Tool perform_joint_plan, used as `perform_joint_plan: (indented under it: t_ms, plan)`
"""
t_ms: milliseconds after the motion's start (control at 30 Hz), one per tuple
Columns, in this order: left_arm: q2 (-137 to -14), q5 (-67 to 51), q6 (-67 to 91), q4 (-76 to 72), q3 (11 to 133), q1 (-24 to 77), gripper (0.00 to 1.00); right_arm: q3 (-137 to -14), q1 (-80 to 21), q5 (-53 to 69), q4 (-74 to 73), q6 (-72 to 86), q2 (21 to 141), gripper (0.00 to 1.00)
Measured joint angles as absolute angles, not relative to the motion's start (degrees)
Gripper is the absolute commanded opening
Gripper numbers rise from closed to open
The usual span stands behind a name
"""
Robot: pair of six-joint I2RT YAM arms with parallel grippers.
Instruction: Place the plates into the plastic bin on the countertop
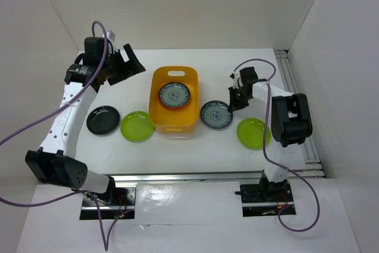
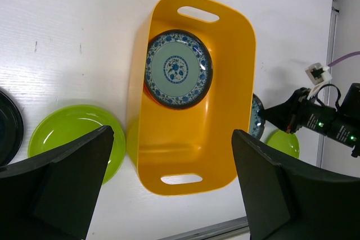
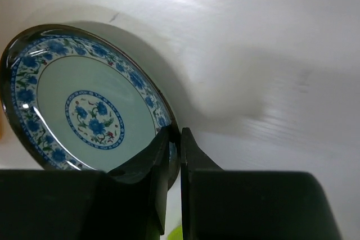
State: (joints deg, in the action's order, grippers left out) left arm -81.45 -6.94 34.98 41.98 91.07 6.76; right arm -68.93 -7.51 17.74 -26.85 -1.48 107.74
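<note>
**Overhead and wrist views, read from my remote station.** The flat white desk [image 1: 177, 57], walled in white, carries everything. At its centre stands the yellow-orange rounded plastic bin [image 1: 175, 127], with a slot handle cut in each end.

The left arm [image 1: 68, 111] reaches over the far-left part of the desk. The right arm [image 1: 290, 117] bends in toward the bin's right side.

Inside the bin, in its far half, lies a round white plate with a blue floral pattern [image 1: 174, 95]. A second blue-patterned plate [image 1: 215, 115] sits just beside the bin's right wall. A round lime green plate [image 1: 137, 127] lies against the bin's left wall. A round black plate [image 1: 103, 119] lies just left of it, the two close edge to edge. Another lime green plate [image 1: 253, 133] lies to the right of the second blue-patterned plate.

I see the left jaws spread wide, their fingers [image 2: 67, 189] well apart, clear of the bin and holding nothing. The right jaws are pinching the rim of the second blue-patterned plate, with the fingers [image 3: 147, 189] pressed on either side of it.
</note>
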Motion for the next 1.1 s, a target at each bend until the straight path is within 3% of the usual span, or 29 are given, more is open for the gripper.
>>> perform_joint_plan:
  t_ms: [333,533,800,1100]
  plan:
    - [-81.47,-5.52,35.97,41.91,89.76,6.48,1.0,-78.48,-5.76,-4.29,-28.69,7.05,101.06,0.0]
    - [-81.97,-6.28,39.33,41.25,88.01,0.32,1.0,-91.68,-12.43,-13.67,-28.91,9.41,97.76,0.0]
    - [-84.75,-6.28,42.85,40.23,81.3,-8.43,1.0,-107.96,-27.7,-16.16,-29.52,10.07,100.66,0.0]
    - [-82.91,-2.44,46.94,42.26,73.45,-18.28,1.0,-105.32,-34.81,-15.16,-29.52,10.22,112.77,0.0]
